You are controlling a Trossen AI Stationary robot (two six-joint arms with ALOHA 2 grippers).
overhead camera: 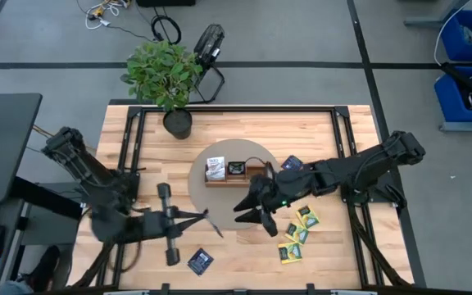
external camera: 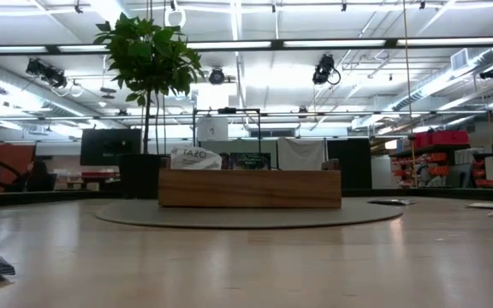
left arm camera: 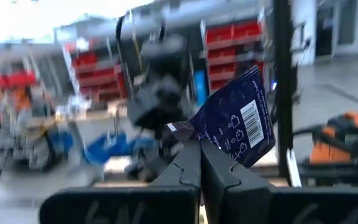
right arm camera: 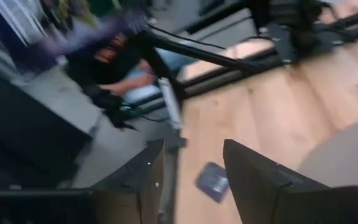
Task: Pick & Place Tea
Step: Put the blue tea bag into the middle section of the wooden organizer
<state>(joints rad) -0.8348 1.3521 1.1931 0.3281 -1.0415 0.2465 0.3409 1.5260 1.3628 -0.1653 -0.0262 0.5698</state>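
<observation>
My left gripper (overhead camera: 206, 217) (left arm camera: 199, 146) is over the table's near middle, shut on a dark blue tea packet (left arm camera: 235, 118) (overhead camera: 215, 224). My right gripper (overhead camera: 251, 210) (right arm camera: 191, 163) hangs open just right of it, above the round grey mat. The brown wooden tray (overhead camera: 236, 173) (external camera: 249, 188) sits on a round grey mat (overhead camera: 199, 192) and holds a white-faced packet (external camera: 195, 157) and a dark one (external camera: 251, 160). One dark blue packet (overhead camera: 201, 260) (right arm camera: 212, 182) lies flat near the near edge. Another (overhead camera: 292, 163) lies right of the tray. Several yellow-green packets (overhead camera: 297, 233) lie at the near right. My left gripper pinches the dark blue packet between its two fingers at the packet's lower corner (left arm camera: 194, 134). The fingers reach out level from the table's left side. The packet sticks out past the fingertips, tilted and lifted clear of the table.
A potted plant (overhead camera: 167, 75) (external camera: 148, 77) stands at the table's far edge, behind the mat. Black frame rails (overhead camera: 236, 109) run along the table's far, left and right sides. Bare wood (overhead camera: 244, 262) lies between the two grippers and the near edge.
</observation>
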